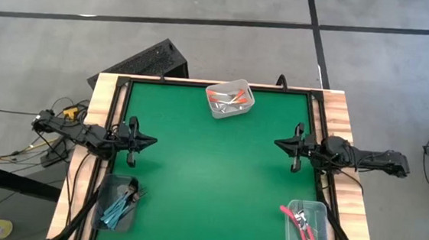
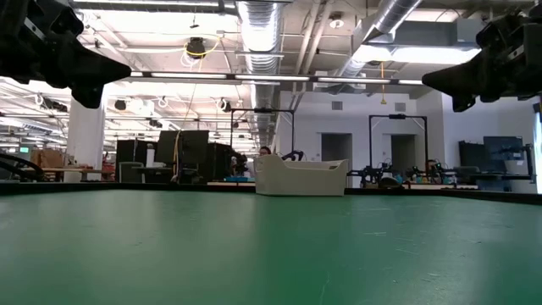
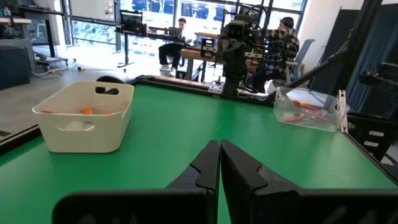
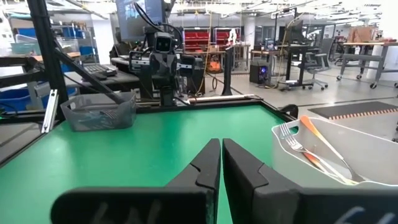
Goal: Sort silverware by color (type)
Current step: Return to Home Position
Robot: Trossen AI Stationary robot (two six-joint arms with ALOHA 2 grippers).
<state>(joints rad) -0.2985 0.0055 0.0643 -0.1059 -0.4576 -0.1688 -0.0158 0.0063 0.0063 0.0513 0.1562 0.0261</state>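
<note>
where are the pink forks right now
In the high view the pink forks lie in the clear bin at the bottom right corner of the table, below the right gripper.

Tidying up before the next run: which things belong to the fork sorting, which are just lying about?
Job: orange forks in the white bin, blue forks in the dark bin, pink forks in the clear bin; left gripper, right gripper, over the table.
Lying about: black block and cables, off the table.

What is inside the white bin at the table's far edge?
The white bin holds orange-handled forks lying crossed. They overlap, so their count and the floor beneath are hidden.
</note>
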